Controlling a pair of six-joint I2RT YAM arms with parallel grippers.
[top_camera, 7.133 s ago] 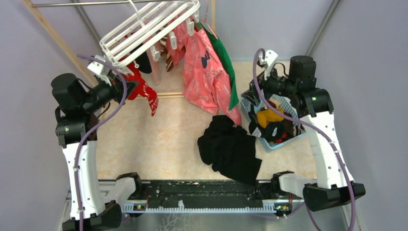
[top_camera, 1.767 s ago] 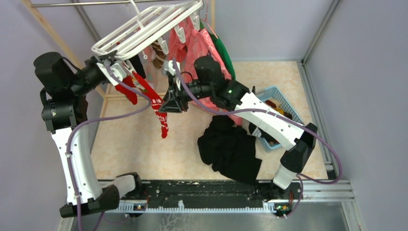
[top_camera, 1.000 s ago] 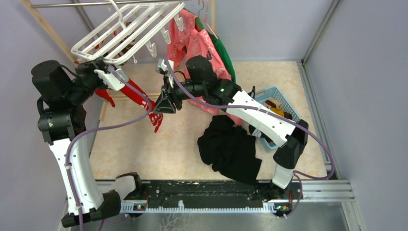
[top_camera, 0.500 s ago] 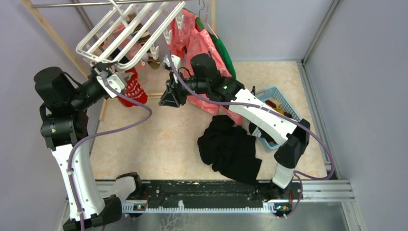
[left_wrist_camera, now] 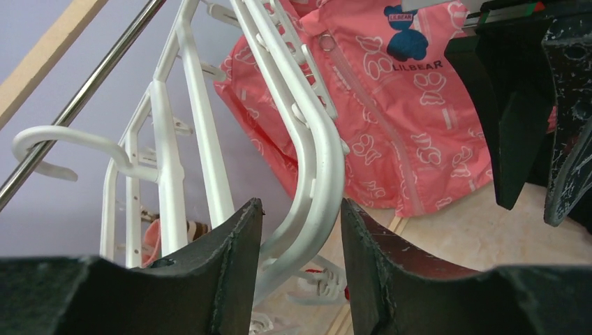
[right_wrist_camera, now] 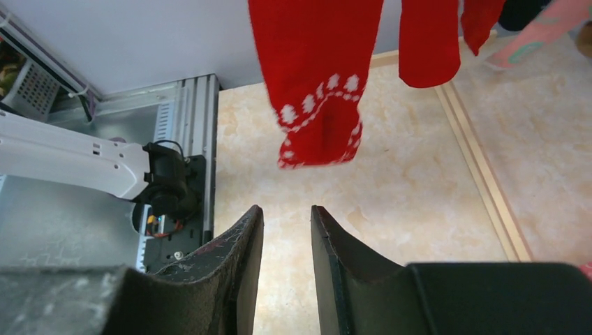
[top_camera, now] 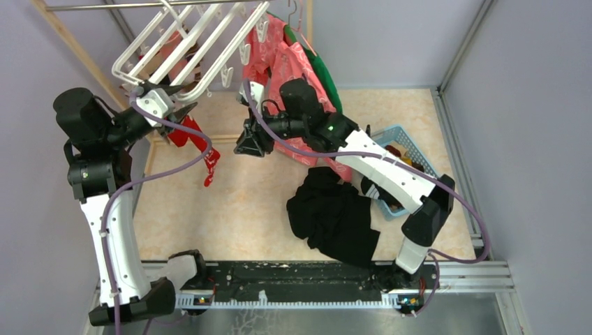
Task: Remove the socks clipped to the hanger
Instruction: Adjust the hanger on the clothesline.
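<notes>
The white hanger (top_camera: 188, 42) hangs tilted from the rail at the top left. My left gripper (top_camera: 176, 105) is at its near corner. In the left wrist view the hanger's rim bar (left_wrist_camera: 317, 160) runs between my left gripper's (left_wrist_camera: 300, 206) spread jaws, with a gap on the left side. A red sock (top_camera: 199, 143) with white patterns dangles below that corner. My right gripper (top_camera: 250, 145) hovers to the right of the sock, apart from it and narrowly open. The right wrist view shows the red sock (right_wrist_camera: 317, 91) ahead of my right gripper (right_wrist_camera: 286, 209), a second red sock (right_wrist_camera: 427, 42) beside it.
A pink printed shirt (top_camera: 290, 77) and a green garment (top_camera: 328, 84) hang right of the hanger, behind my right arm. A black cloth heap (top_camera: 335, 216) lies on the floor. A blue basket (top_camera: 412, 157) holding clothes stands at the right. A wooden frame post (top_camera: 77, 52) runs behind my left arm.
The red sock came out of my right gripper and swung back under the hanger. My right gripper drew back to the right. My left gripper's jaws widened around the rim.
</notes>
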